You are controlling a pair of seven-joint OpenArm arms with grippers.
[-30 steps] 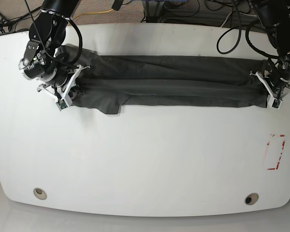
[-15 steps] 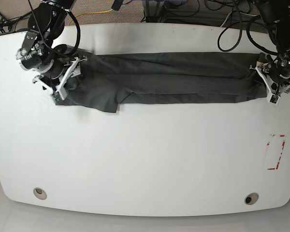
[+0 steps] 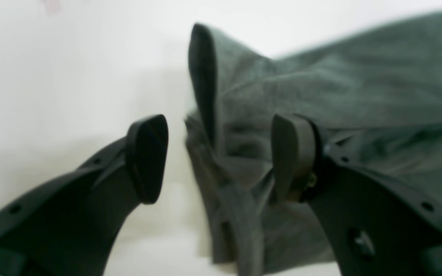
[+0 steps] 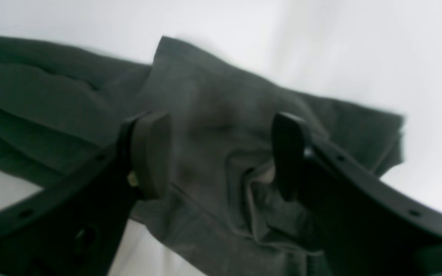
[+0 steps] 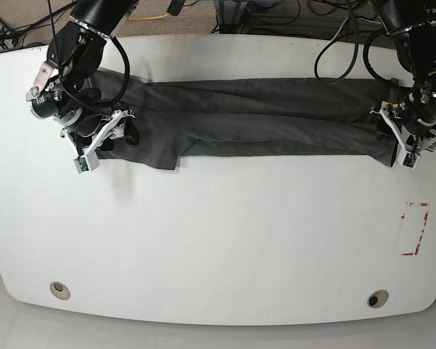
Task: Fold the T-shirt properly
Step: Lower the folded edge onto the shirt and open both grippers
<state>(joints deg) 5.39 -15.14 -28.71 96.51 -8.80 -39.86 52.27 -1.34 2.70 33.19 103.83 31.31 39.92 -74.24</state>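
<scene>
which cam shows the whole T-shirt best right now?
Base view: the T-shirt lies there end to end, a long folded band across the white table. The left wrist view shows only a blurred bunched end; the right wrist view shows only the other end, creased.

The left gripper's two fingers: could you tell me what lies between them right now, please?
In the left wrist view, the T-shirt's bunched end sits between the left gripper's open fingers, with white table beside it.
</scene>
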